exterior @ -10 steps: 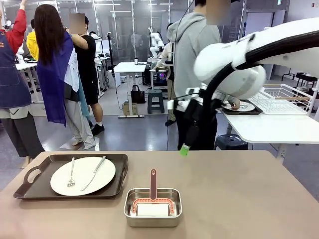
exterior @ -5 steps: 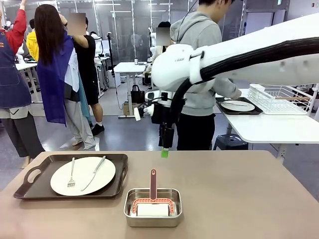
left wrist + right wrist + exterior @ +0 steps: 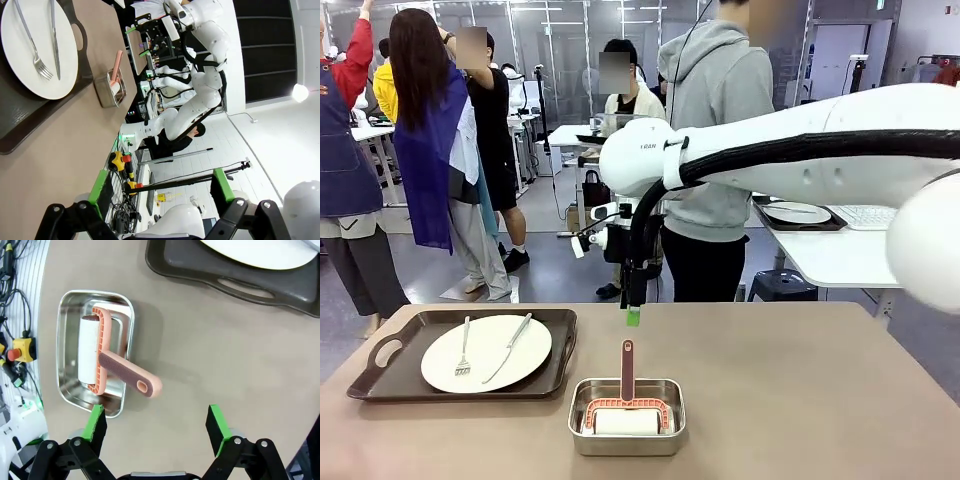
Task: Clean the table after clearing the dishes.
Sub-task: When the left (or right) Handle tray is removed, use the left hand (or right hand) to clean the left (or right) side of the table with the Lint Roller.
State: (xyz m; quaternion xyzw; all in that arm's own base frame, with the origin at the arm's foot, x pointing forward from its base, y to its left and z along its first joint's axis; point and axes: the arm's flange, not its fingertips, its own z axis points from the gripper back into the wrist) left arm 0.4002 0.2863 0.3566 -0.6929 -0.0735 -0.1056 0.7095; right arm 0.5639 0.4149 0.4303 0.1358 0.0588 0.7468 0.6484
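On the taupe table, at its left, lies a dark tray with a white plate, a fork and a knife. My right gripper hangs open above the table, just behind a steel pan. In the right wrist view the right gripper stands open and empty over bare table beside the pan; the tray and plate lie at the top. My left gripper is open with nothing in it, and the plate shows far off.
The pan holds a white roller with a pink frame and a handle; its handle juts over the rim. A person in a grey hoodie stands at the far edge. Behind, a white table carries another tray with a plate.
My right arm has swung a little left over the table, to just behind the steel pan. Its gripper stayed open. The person in grey has turned at the far side.
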